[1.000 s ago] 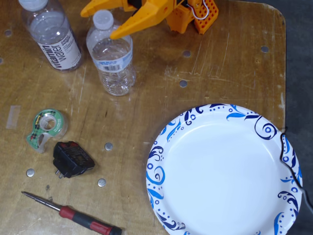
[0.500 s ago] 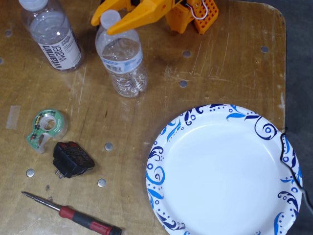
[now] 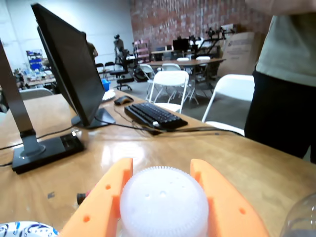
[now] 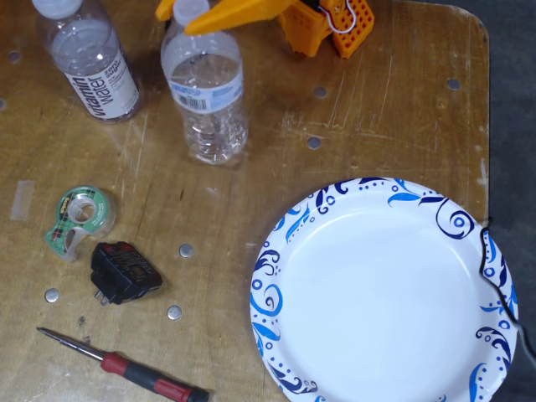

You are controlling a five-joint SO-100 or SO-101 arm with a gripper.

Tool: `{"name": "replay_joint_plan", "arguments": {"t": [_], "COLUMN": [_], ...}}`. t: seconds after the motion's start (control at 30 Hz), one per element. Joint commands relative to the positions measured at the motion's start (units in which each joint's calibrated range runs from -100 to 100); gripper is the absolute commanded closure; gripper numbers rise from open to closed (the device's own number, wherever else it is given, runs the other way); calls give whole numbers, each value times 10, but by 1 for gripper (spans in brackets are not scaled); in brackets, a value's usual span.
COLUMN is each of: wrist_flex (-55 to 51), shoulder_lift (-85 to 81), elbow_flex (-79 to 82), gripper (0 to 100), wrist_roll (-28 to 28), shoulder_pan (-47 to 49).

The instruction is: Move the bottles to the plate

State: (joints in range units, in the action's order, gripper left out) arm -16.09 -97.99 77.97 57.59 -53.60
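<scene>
Orange fingers point(image 3: 224, 197) stand on either side of the white cap point(image 3: 164, 202) of the blue-label bottle point(image 4: 205, 96), and in the wrist view both inner faces press against the cap's ribbed edge, so they are closed on it at the neck. In the fixed view the gripper point(image 4: 188, 17) reaches in from the top edge and meets that bottle at its cap, while the body hangs just above the counter point(image 4: 377, 109) near the upper left, well apart from the plate point(image 4: 381, 293).

This bottle looks empty or nearly so: clear, thin-walled plastic with nothing visible inside. I judge it very light, easy to lift, but also easy to swing or tip, since the hold is at the very top and the body hangs free below. The ribbed cap is the stiffest part and gives better purchase than the smooth, crushable wall or the slick label, so the neck is a sound place to hold.

A second bottle, the vitamin water bottle point(image 4: 88, 63), stands at the far upper left, just beside the first, untouched. Its smooth label would likely be slippery too; the cap seems the better hold there as well. Nothing lies on the plate yet.
</scene>
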Motion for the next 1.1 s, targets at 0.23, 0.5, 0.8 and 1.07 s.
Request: {"name": "replay_joint_plan", "arguments": {"t": [0.23, 0.5, 0.8, 1.07], "wrist_flex": [12, 49, 202, 278], "shoulder_lift": [191, 403, 622, 757], "elbow_flex": [-218, -354, -432, -463], "gripper": [98, 99, 99, 99], "wrist_roll": [-4, -5, -5, -4], "shoulder_pan": [195, 354, 477, 562]}}
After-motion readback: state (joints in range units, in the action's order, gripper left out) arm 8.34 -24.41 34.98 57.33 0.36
